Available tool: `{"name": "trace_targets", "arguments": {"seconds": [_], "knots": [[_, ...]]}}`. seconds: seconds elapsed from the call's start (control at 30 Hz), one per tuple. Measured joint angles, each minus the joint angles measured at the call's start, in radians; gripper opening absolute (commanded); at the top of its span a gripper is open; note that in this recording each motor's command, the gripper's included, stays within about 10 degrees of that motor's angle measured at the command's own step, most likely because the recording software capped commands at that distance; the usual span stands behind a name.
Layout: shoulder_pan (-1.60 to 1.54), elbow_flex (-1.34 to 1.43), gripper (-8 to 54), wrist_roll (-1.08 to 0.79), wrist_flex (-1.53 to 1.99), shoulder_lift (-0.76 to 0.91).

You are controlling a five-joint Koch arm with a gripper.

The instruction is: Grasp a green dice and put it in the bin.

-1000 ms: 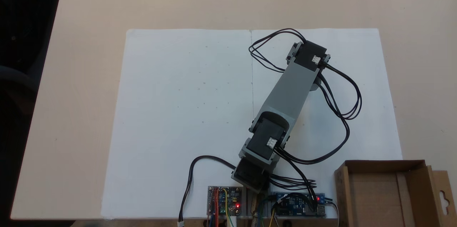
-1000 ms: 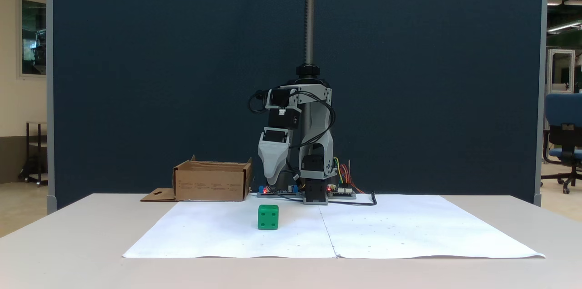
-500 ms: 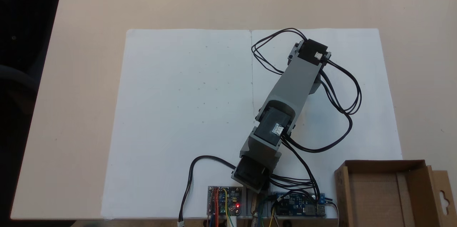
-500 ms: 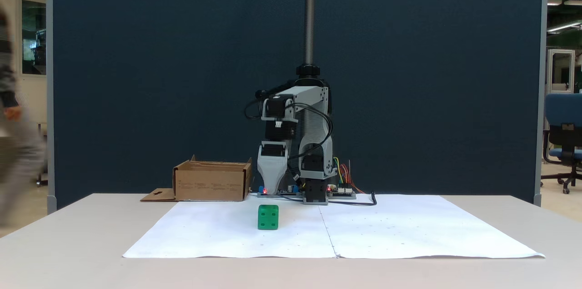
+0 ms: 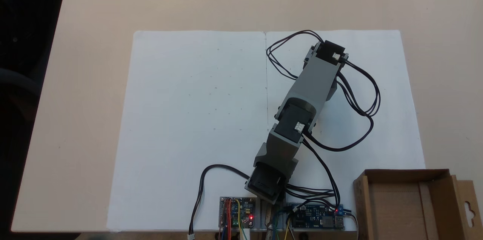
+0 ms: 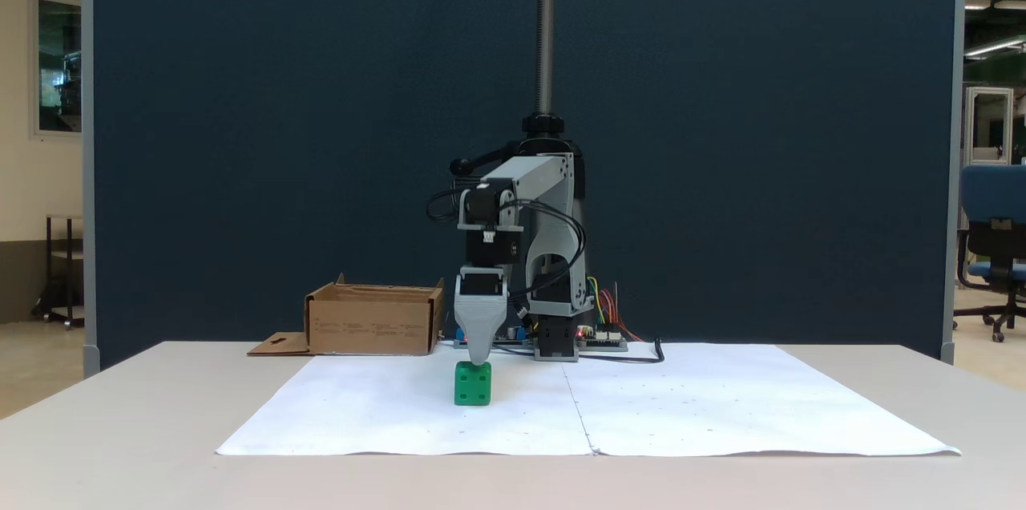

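The green dice (image 6: 473, 383) stands on the white paper, a little left of the arm's base in a fixed view taken from the front. My gripper (image 6: 479, 360) points straight down, its grey tip right at the dice's top face. Just one grey jaw faces this camera, so the opening does not show. From above, in a fixed view, the arm (image 5: 311, 81) stretches over the paper and hides both dice and gripper. The bin, a low brown cardboard box (image 5: 405, 202), sits at the lower right there, and behind and left of the dice (image 6: 373, 321) from the front.
Two white paper sheets (image 5: 196, 119) cover the table's middle. Circuit boards (image 5: 237, 211) with lit red LEDs and looping black cables (image 5: 362, 111) lie by the arm's base. A metal pole (image 6: 545, 29) rises behind the arm against a dark blue partition.
The arm has folded downward, bringing the gripper from well above the table to the dice's top. A blurred person at the left edge half a second ago is gone.
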Motion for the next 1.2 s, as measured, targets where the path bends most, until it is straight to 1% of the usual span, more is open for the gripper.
{"name": "trace_targets", "arguments": {"seconds": [0.63, 1.2], "knots": [[0.002, -0.003, 42.2, 0.0, -0.106, -0.115], [0.003, -0.003, 41.2, 0.0, -0.14, -0.147]]}}
